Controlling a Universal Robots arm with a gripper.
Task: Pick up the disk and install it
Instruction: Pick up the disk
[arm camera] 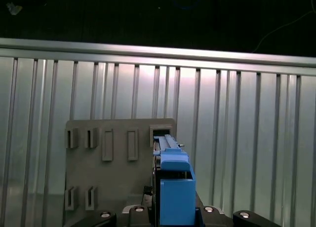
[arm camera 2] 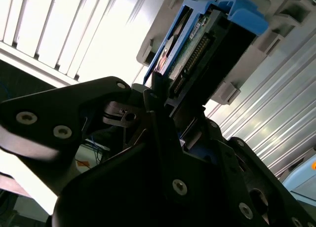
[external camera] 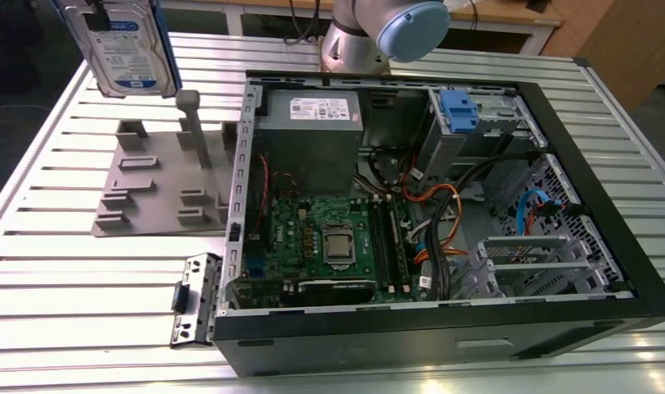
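Observation:
The disk (external camera: 125, 45), a silver drive with a white-and-blue label in a blue carrier, hangs upright in the air at the exterior view's far left, above the grey holder plate (external camera: 162, 189). In the second wrist view my gripper (arm camera 2: 165, 96) is shut on one end of the disk (arm camera 2: 207, 44), whose connector edge faces the camera. In the first wrist view the disk (arm camera: 175, 187) appears edge-on, rising from between the fingers over the holder plate (arm camera: 113, 158).
An open computer case (external camera: 595, 238) lies on the slatted metal table (external camera: 80, 312), with a grey power supply (external camera: 307, 135), a motherboard (external camera: 327, 246) and a grey drive cage with a blue latch (external camera: 464, 111). A loose metal bracket (external camera: 195, 300) lies beside the case. The arm's base (external camera: 365, 33) stands behind it.

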